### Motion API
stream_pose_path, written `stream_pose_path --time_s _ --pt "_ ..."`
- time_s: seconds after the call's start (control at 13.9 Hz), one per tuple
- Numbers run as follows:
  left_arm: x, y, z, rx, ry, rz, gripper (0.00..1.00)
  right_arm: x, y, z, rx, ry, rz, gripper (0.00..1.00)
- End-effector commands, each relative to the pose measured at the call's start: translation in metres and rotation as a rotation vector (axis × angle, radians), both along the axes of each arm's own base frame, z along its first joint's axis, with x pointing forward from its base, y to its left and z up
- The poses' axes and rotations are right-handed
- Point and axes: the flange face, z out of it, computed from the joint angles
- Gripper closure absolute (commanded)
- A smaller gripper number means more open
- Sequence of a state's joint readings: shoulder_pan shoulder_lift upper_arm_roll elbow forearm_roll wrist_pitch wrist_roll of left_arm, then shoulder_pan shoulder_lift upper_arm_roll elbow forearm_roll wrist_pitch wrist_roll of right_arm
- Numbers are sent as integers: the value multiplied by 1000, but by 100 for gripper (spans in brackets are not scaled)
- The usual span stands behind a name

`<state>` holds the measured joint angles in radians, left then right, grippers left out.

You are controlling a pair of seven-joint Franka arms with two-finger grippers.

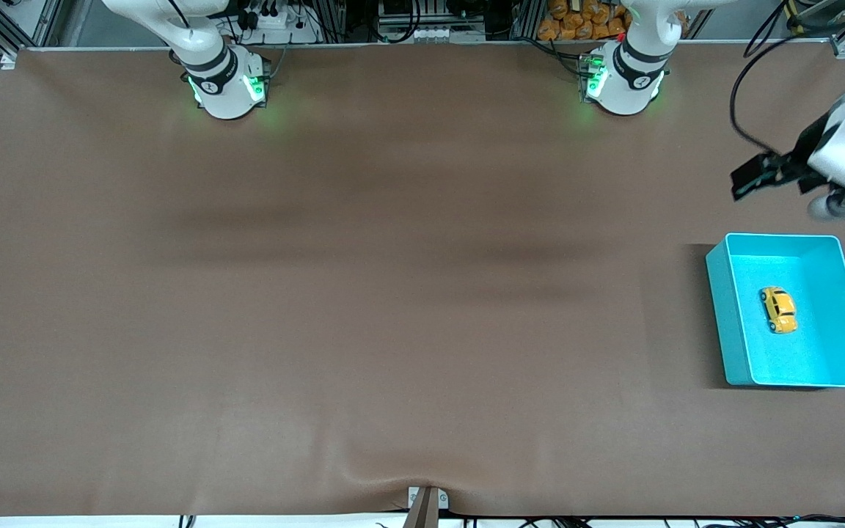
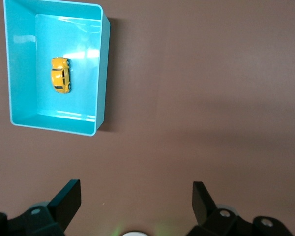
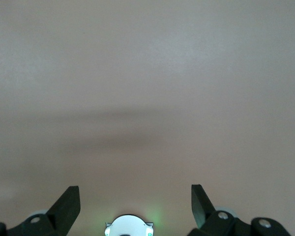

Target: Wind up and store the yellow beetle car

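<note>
The yellow beetle car lies on its wheels in the middle of the turquoise bin, at the left arm's end of the table. The left wrist view shows the same car inside the bin. My left gripper hangs open and empty above bare table beside the bin, on the side toward the robots' bases; the front view shows it well above the bin's rim. My right gripper is open with nothing in it, high over bare brown table near its own base; it is mostly out of the front view.
The two arm bases glow green along the table's edge farthest from the front camera. A small metal clamp sits at the nearest edge. The brown table cover stretches wide toward the right arm's end.
</note>
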<state>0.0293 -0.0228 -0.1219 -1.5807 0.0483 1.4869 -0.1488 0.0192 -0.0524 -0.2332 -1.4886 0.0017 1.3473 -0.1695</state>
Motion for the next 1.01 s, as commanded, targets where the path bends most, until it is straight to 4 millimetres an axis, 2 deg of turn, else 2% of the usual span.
stream_pose_path --time_s 0.0,0.07,0.22,0.5,0.72,0.94 --pt "-15 -1 19 -17 -4 -46 0 -1 -3 5 -2 0 7 0" --pt "-20 -6 25 -15 -14 -56 0 -1 -3 5 -1 -3 8 0" --pt "-29 0 34 -12 -11 -48 0 0 1 6 -1 -5 15 0" --pt "-29 1 45 -25 -34 -37 0 2 11 8 7 -13 30 0" --pt "-30 -2 46 -49 -35 -28 0 0 9 22 12 -44 26 0" --pt "-28 -1 46 -74 -35 -15 0 1 11 21 25 -47 30 0"
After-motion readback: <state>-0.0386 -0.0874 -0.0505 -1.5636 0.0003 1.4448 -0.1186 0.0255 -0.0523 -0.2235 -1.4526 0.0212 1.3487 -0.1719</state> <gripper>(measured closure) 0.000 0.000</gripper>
